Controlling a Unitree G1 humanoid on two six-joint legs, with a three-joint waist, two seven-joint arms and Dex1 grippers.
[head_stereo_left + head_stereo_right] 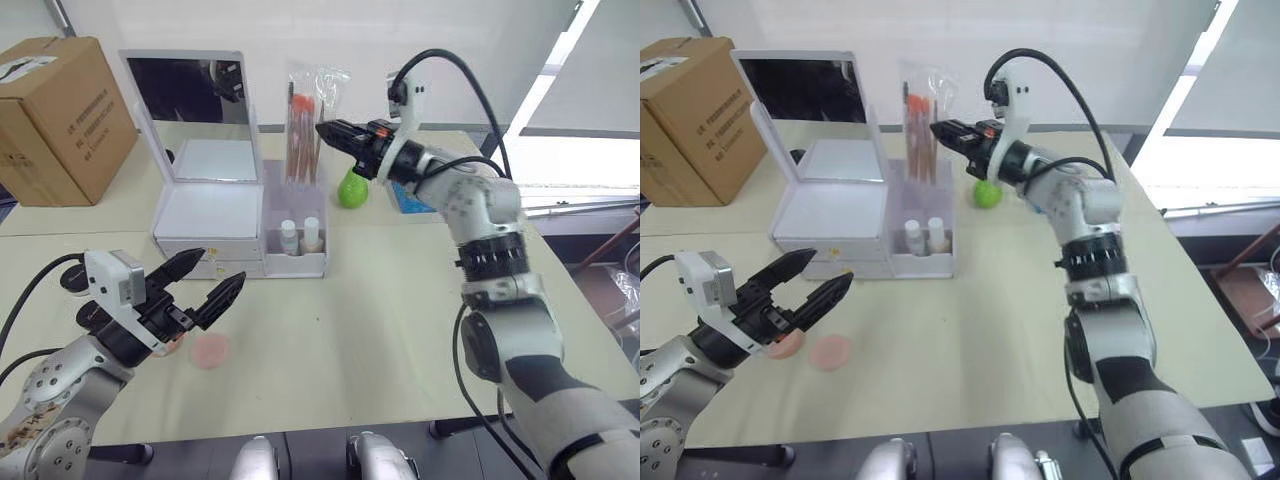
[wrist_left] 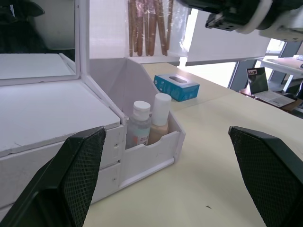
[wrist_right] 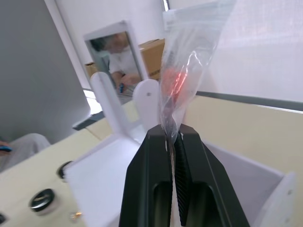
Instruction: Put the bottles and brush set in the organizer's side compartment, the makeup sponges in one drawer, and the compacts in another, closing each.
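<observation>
The white organizer (image 1: 205, 215) stands with its mirror lid up. Two small bottles (image 1: 300, 235) stand in the front of its side compartment (image 2: 156, 146). The brush set (image 1: 305, 125), in a clear bag, hangs upright with its lower end at the back of that compartment. My right gripper (image 1: 325, 130) is shut on the bag's right side edge. Two pink makeup sponges (image 1: 210, 350) lie on the table by my left gripper (image 1: 205, 285), which is open and empty well above the table. A green sponge (image 1: 351, 188) sits right of the organizer. Dark round compacts (image 3: 43, 200) lie left of the organizer, toward the front.
A cardboard box (image 1: 60, 115) stands at the far left of the table. A blue tissue box (image 2: 176, 86) lies behind the organizer to the right, near the green sponge. The organizer's drawers (image 1: 235, 262) look shut.
</observation>
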